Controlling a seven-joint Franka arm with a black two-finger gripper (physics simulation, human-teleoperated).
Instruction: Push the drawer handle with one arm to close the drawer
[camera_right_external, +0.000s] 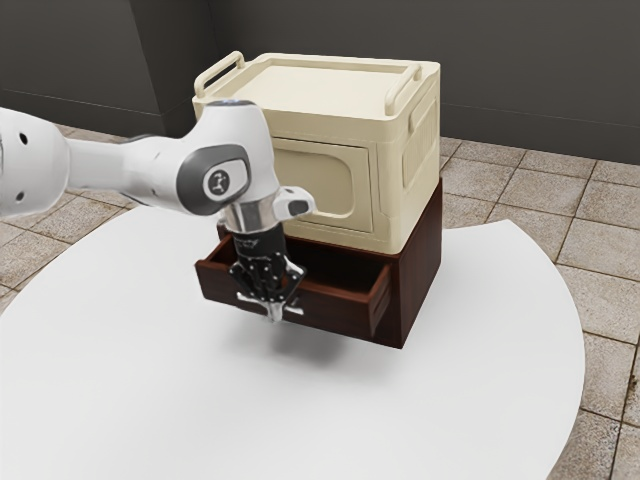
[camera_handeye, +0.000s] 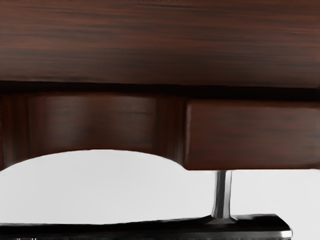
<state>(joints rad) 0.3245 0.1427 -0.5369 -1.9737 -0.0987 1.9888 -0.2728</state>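
A cream box (camera_right_external: 330, 90) with a recessed front panel (camera_right_external: 335, 180), white round-edged table (camera_right_external: 450, 420), tiled floor (camera_right_external: 605, 250), dark grey wall (camera_right_external: 540, 80).

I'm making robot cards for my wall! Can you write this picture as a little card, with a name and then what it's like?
Drawer: open, dark brown wood
Handle: shiny metal bar on the drawer's front
Gripper: pointing down, at the handle
Cabinet: dark brown, holds the drawer
Box: cream, on top of the cabinet
Table: white, curved edge
Job: close the drawer, not done yet
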